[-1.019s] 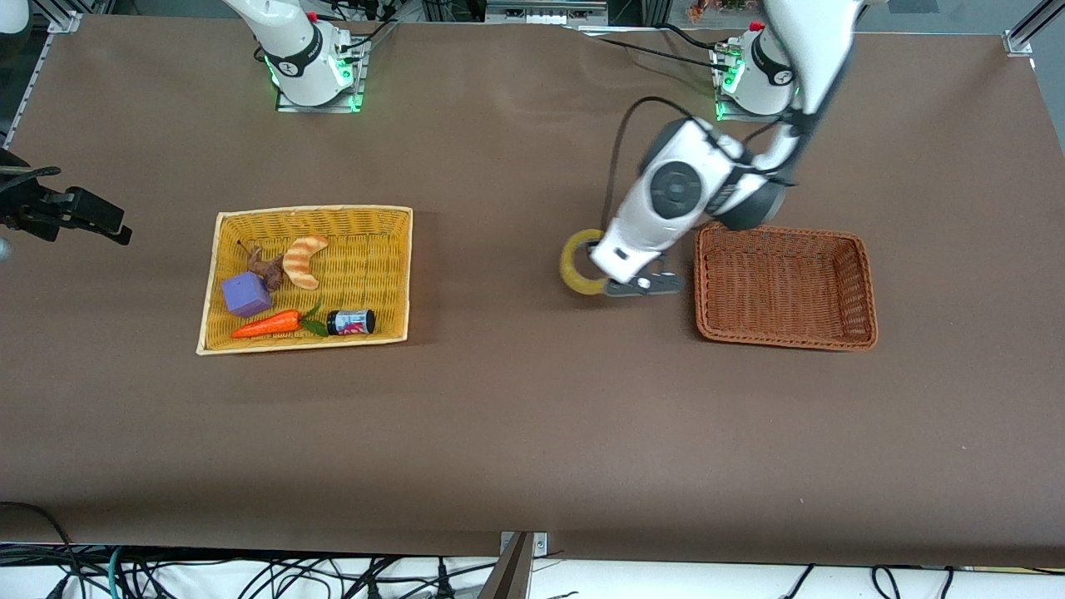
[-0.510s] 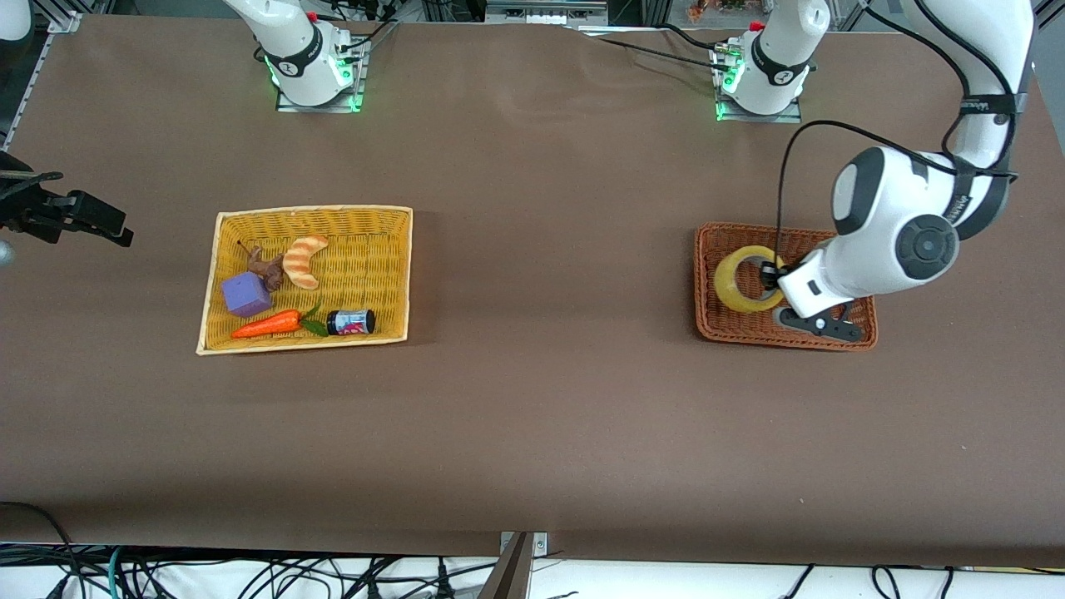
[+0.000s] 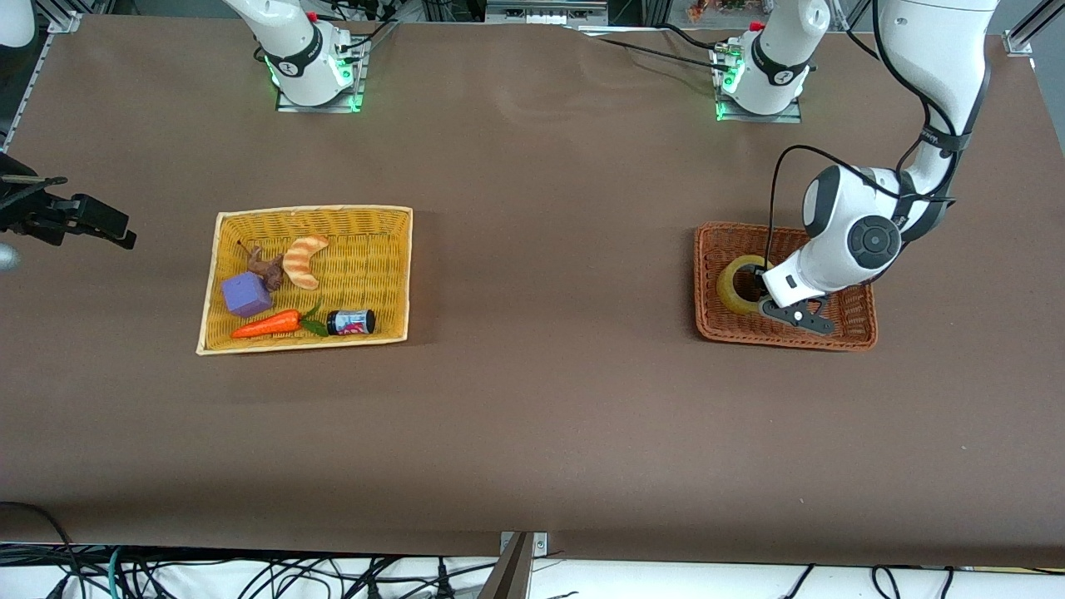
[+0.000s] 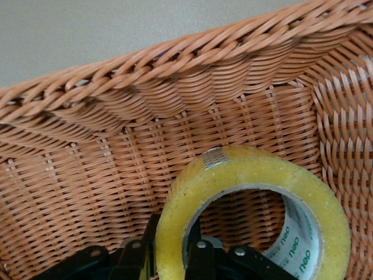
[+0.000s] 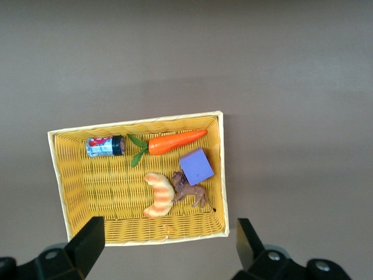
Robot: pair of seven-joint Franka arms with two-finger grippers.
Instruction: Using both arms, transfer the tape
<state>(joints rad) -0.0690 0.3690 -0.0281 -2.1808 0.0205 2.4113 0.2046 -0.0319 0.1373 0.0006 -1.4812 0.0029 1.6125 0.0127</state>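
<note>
The tape (image 3: pixel 735 285) (image 4: pixel 250 219) sits tilted on edge in the brown basket (image 3: pixel 832 337) (image 4: pixel 116 146), its hole facing up toward the front camera. The left gripper (image 3: pixel 761 291) (image 4: pixel 175 254) pinches its wall, one finger (image 4: pixel 198 256) inside the core; its fingertips are hidden. The right gripper (image 5: pixel 166 248) waits high over the yellow basket (image 3: pixel 391 274) (image 5: pixel 76 181), spread apart. That basket holds a croissant (image 3: pixel 304 260), carrot (image 3: pixel 266 324), purple block (image 3: pixel 245 294) and can (image 3: pixel 350 322).

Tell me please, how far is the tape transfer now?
Nearly finished. The tape is already down inside the brown basket, away from the yellow basket. In hand: the left gripper grips the roll's wall. Left: open the fingers and lift the arm out. The right gripper waits open above the yellow basket.
</note>
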